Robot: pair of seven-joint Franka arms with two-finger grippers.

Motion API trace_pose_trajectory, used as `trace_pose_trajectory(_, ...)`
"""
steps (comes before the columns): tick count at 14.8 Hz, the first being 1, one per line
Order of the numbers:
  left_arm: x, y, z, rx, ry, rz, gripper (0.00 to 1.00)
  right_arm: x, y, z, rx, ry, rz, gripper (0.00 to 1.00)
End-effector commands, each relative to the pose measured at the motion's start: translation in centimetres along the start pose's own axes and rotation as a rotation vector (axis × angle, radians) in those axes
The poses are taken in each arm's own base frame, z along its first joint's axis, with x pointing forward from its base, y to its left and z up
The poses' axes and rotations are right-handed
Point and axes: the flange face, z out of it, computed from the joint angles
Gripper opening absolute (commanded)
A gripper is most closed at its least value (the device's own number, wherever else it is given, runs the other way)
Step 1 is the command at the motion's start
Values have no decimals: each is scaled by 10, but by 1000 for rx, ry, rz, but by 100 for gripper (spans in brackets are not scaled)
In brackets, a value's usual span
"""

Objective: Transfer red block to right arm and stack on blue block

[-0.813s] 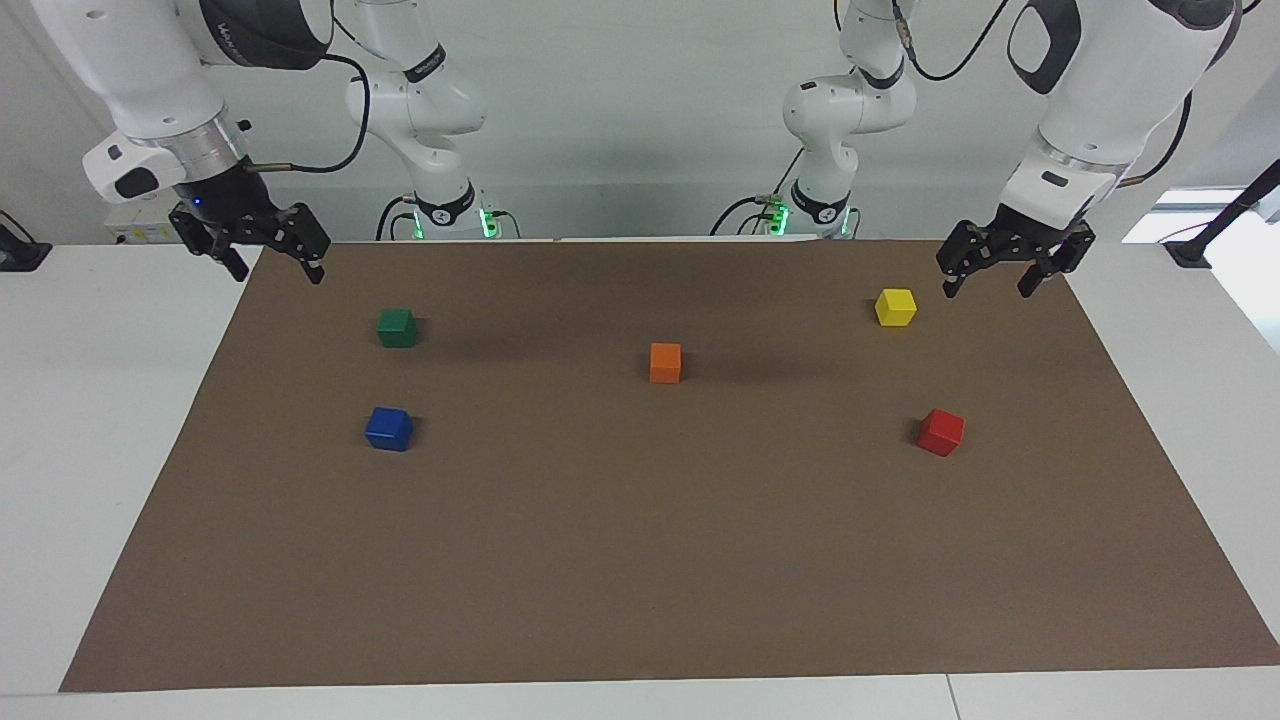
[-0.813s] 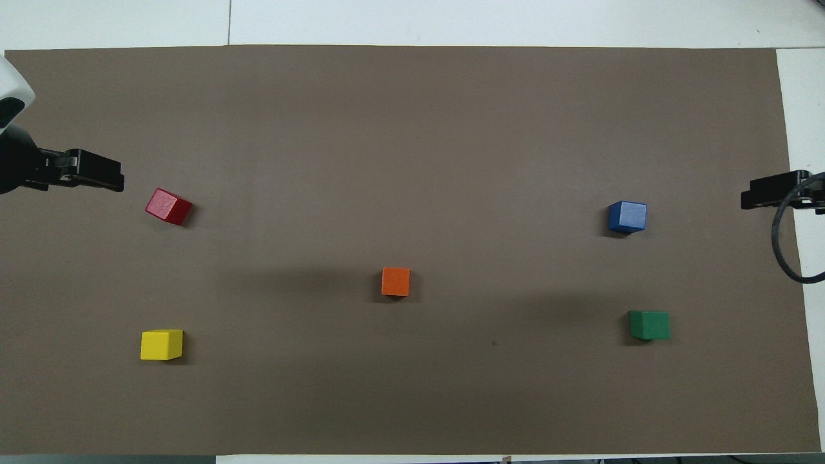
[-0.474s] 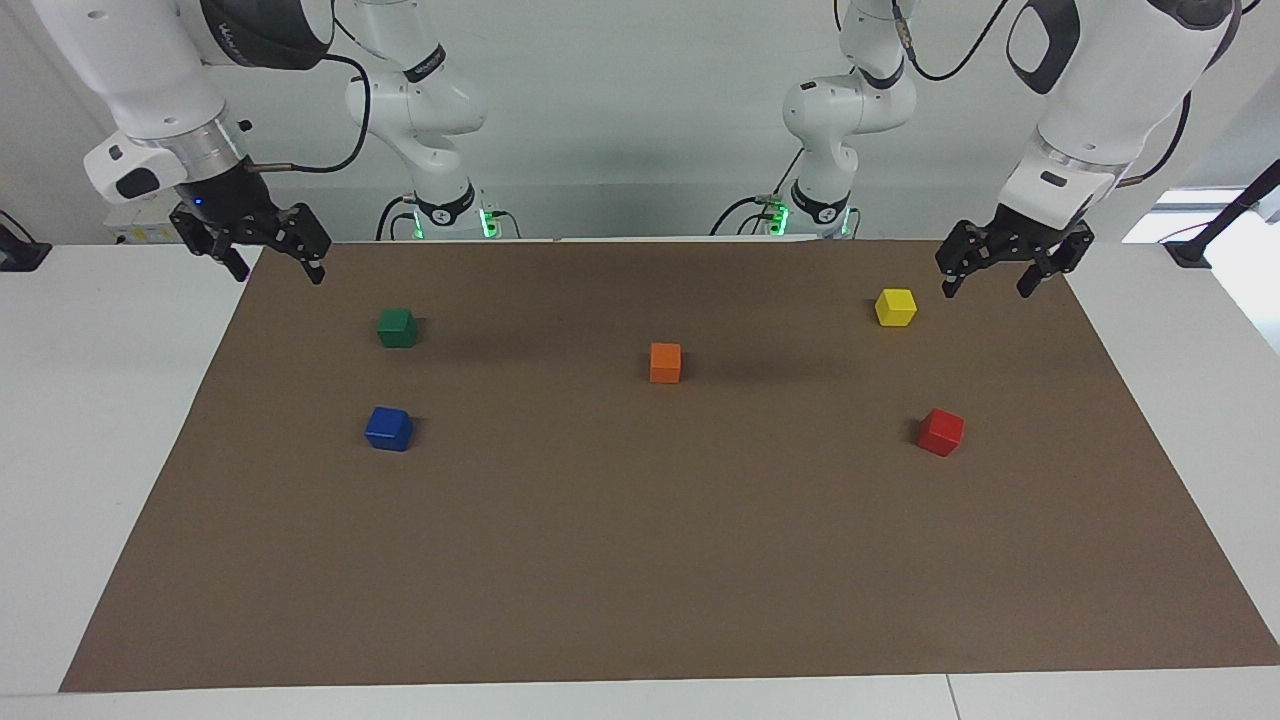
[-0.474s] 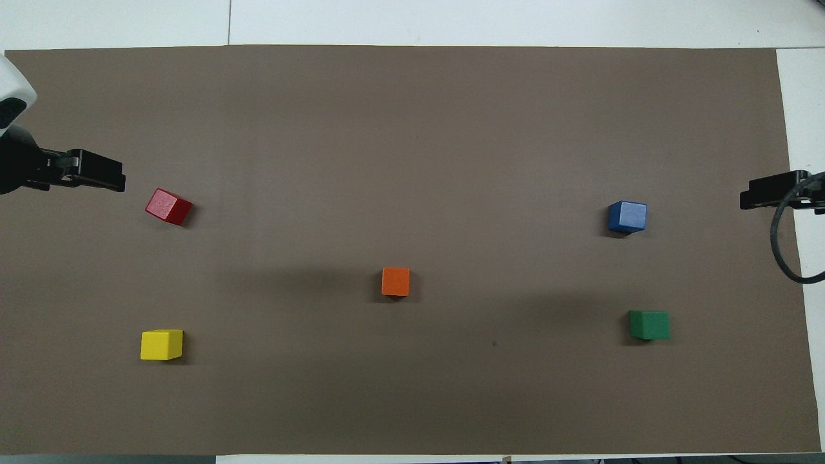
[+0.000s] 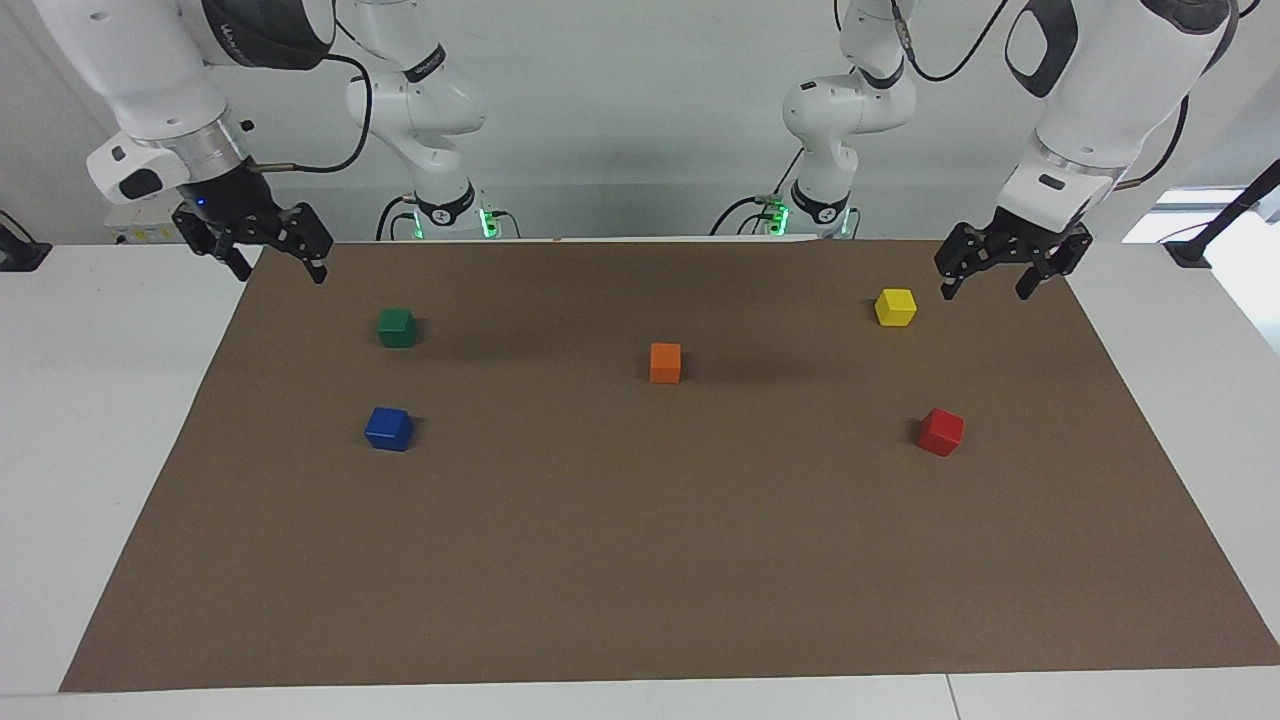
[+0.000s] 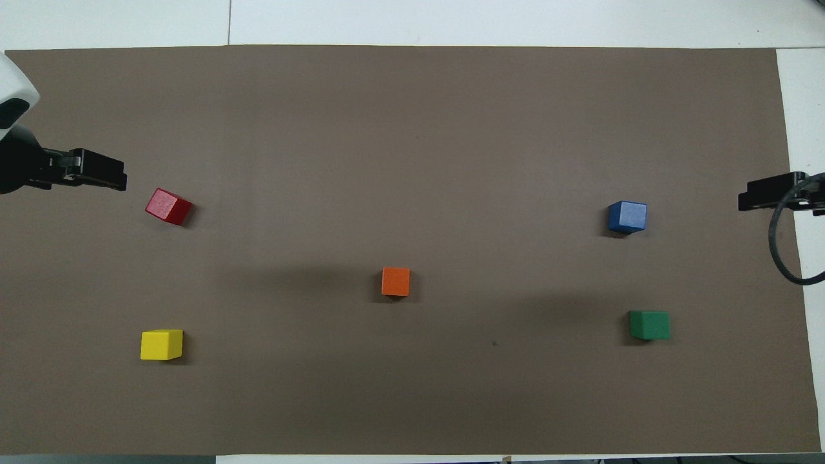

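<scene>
- White bench (image 5: 90, 420) carries a large brown mat (image 5: 640, 560); every cube sits on the mat, well apart from the others, probably so each can be approached without bumping another.
- Right arm (image 5: 150, 90), blue light above its wrist, waits raised over the mat corner at its own end; right end effector (image 5: 270, 255) has its fingers apart and holds nothing.
- Left end effector (image 5: 985, 275) hangs raised over the mat near the red block, fingers apart, empty. Judgement: it is placed to make the first pick, since the red block lies at its end.
- Red block (image 5: 941, 431) rests on the mat toward the left arm's end, farther from the robots than the yellow cube, turned slightly askew; the pick may need a wrist turn to match.
- Blue block (image 5: 389, 428) rests on the mat toward the right arm's end, farther from the robots than the green cube (image 5: 397, 327), top bare for stacking.
- Orange cube (image 5: 665, 362) sits mid-mat, between the two ends; handover not yet begun.
</scene>
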Motion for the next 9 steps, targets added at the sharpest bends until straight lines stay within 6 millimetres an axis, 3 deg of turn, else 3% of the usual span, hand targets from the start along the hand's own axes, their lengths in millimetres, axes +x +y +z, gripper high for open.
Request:
trace_pose_trajectory(1, -4, -10, 29, 6, 43, -19, 100, -5, -4, 0, 5, 12, -31, 100)
trace_pose_trajectory(4, 8, -11, 69, -2, 46, 1, 100, 5, -7, 16, 14, 8, -47, 100)
trace_pose_trajectory(6, 22, -27, 100, -6, 36, 109, 100, 14, -12, 31, 45, 15, -53, 100)
trace_pose_trajectory(9, 32, -44, 148, 6, -2, 172, 100, 29, -25, 62, 331, 31, -77, 100)
